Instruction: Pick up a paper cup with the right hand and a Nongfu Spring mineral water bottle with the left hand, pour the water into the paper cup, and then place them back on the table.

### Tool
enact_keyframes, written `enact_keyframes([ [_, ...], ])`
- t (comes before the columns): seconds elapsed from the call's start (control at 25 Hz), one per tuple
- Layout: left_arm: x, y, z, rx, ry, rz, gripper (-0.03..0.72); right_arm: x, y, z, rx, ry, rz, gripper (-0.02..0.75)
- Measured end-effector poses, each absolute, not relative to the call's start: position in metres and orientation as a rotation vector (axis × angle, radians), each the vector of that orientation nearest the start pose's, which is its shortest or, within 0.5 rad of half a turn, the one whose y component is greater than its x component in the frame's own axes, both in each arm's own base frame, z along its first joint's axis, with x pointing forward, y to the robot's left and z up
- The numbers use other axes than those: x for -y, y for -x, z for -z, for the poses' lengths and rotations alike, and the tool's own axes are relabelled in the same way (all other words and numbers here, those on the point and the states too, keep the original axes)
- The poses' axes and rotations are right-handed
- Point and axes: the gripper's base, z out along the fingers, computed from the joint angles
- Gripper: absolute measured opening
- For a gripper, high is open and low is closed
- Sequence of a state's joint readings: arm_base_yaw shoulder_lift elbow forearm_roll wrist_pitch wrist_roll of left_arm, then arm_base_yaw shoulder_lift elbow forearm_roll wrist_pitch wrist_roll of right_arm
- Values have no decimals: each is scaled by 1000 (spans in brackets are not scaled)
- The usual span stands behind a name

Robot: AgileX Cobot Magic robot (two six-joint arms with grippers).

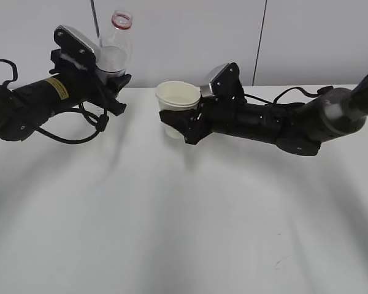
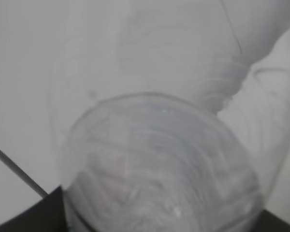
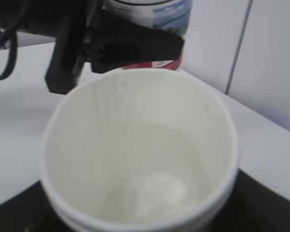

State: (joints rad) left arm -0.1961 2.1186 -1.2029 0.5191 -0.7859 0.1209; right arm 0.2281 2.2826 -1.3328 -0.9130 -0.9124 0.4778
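At upper left of the exterior frame the left end effector (image 1: 107,76) clasps the Nongfu Spring mineral water bottle (image 1: 115,52) at a slight tilt, mouth uncapped. At centre the right end effector (image 1: 183,119) grips the paper cup (image 1: 178,101) level above the worktop (image 1: 184,233) — rim up to keep its water (image 3: 150,188), apparently poured already.

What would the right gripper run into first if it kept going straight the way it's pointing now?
Holding the paper cup, the right gripper points toward the left gripper and its water bottle. Those would probably come first, with the cup leading, though depth between them is unclear.
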Motion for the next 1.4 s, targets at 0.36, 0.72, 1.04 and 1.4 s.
enact_keyframes([
  [0.36, 118, -436, -161, -1626, -581, 298, 382, -97, -458, -120, -1612, 682, -495, 482],
  [0.72, 118, -436, -161, -1643, -539, 337, 383, -51, -466, -115, -1647, 619, -396, 482],
  [1.04, 118, -436, -161, -1646, -534, 344, 383, -42, -469, -110, -1665, 592, -338, 482],
  [1.4, 118, -436, -161, -1647, -535, 344, 383, -41, -468, -76, -1694, 557, -362, 482],
])
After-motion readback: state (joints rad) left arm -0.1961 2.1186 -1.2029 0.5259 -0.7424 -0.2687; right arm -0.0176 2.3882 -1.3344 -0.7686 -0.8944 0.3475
